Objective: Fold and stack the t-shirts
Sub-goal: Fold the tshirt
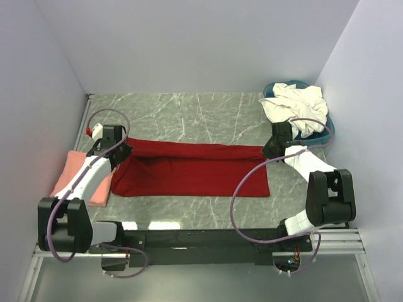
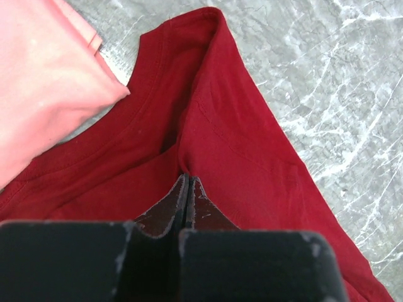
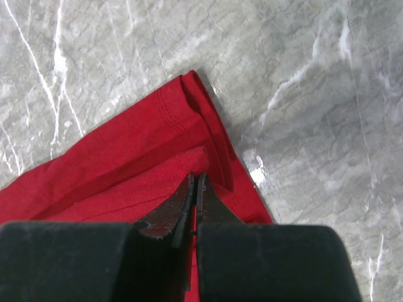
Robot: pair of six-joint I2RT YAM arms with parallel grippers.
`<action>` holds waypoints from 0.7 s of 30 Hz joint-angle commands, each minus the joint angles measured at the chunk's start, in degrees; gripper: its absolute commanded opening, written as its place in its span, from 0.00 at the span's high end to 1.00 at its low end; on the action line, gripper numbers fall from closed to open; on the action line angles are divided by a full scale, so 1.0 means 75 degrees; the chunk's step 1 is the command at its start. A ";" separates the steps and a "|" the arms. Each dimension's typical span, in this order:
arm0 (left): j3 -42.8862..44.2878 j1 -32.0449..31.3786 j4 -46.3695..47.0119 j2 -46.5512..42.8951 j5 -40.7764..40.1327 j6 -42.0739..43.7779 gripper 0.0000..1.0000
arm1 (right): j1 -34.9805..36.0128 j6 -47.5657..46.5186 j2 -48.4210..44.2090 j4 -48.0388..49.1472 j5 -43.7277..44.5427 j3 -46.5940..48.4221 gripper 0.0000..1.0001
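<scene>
The deep red t-shirt point(image 1: 195, 171) lies on the grey marble table point(image 1: 189, 113), folded into 1 long band. Its long axis runs left to right across the table, parallel to the near edge where the arms are bolted. The far edge is drawn fairly straight between the 2 grippers, and the near edge lies flat on the marble. The left end holds the collar.

At the shirt's far left corner, the left gripper point(image 1: 123, 151) has its fingers pressed together with a ridge of red cloth pinched between them. The left wrist view shows that fold rising from the tips. At the shirt's far right corner, the right gripper point(image 1: 271, 148) is likewise clamped narrow on the hemmed edge.

Touching the shirt's left end lies the salmon-pink t-shirt point(image 1: 68, 168), folded flat. Beyond the shirt's right end, well apart from it, cream-white t-shirts point(image 1: 296, 107) are heaped crumpled in a blue basin point(image 1: 329, 129).
</scene>
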 commanded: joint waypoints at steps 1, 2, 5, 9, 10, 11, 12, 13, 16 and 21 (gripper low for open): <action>-0.0190 -0.0004 0.0416 -0.0447 -0.0200 0.0005 1.00 | 0.0010 0.0171 -0.0521 0.0341 -0.0032 -0.0209 1.00; -0.0260 -0.0004 0.0440 -0.0471 -0.0165 -0.0007 1.00 | 0.0022 0.0206 -0.0568 0.0376 -0.0067 -0.0268 1.00; -0.0436 -0.0016 0.0510 -0.0565 -0.0059 -0.0030 1.00 | -0.0001 0.0229 -0.0720 0.0447 -0.0044 -0.0444 1.00; -0.0706 -0.0004 0.0593 -0.0799 -0.0047 -0.0077 1.00 | -0.0001 0.0288 -0.0826 0.0482 -0.0102 -0.0584 1.00; -0.0753 -0.0004 0.0546 -0.0869 -0.0070 -0.0089 1.00 | -0.0001 0.0288 -0.0861 0.0505 -0.0126 -0.0608 1.00; -0.0788 -0.0004 0.0546 -0.0905 -0.0094 -0.0089 1.00 | 0.0010 0.0323 -0.0884 0.0528 -0.0149 -0.0631 1.00; -0.0812 -0.0004 0.0534 -0.0963 -0.0117 -0.0100 1.00 | -0.0001 0.0323 -0.0908 0.0540 -0.0138 -0.0689 1.00; -0.0847 -0.0004 0.0534 -0.1056 -0.0164 -0.0089 1.00 | -0.0001 0.0335 -0.0931 0.0540 -0.0138 -0.0690 1.00; -0.0870 -0.0004 0.0500 -0.1186 -0.0164 -0.0054 1.00 | 0.0010 0.0323 -0.0978 0.0494 -0.0161 -0.0667 1.00; -0.1186 -0.0016 0.0569 -0.1420 -0.0036 -0.0264 1.00 | -0.0001 0.0347 -0.1107 0.0587 -0.0243 -0.0889 1.00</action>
